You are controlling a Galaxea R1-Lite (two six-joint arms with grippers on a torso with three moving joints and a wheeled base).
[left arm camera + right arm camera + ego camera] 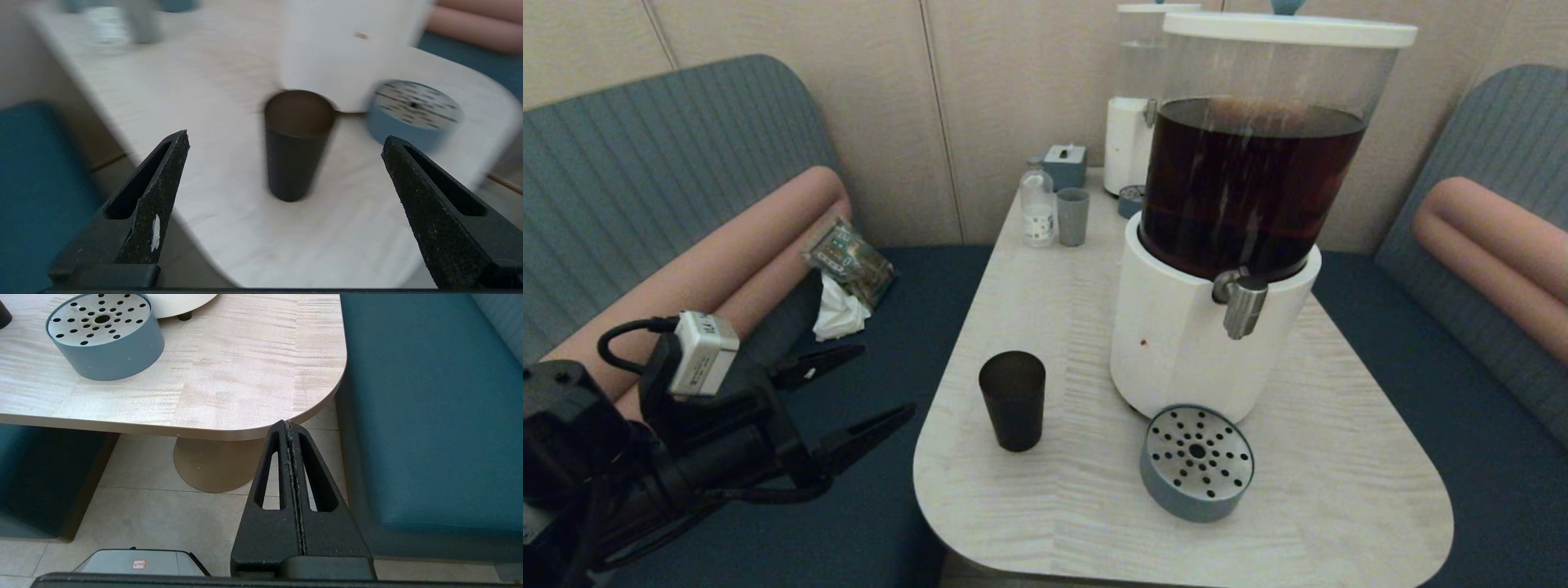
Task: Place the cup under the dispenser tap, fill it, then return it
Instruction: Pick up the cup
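Seemingly empty, one cup [1012, 400] stands before spread left claw [882, 385].

left hand [866, 390] spread wide, raised; right hand [289, 428] pressed closed, low.

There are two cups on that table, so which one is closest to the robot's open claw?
The black cup, near the table's front edge, facing the left gripper; the smaller grey-green cup stands far back beside a bottle.
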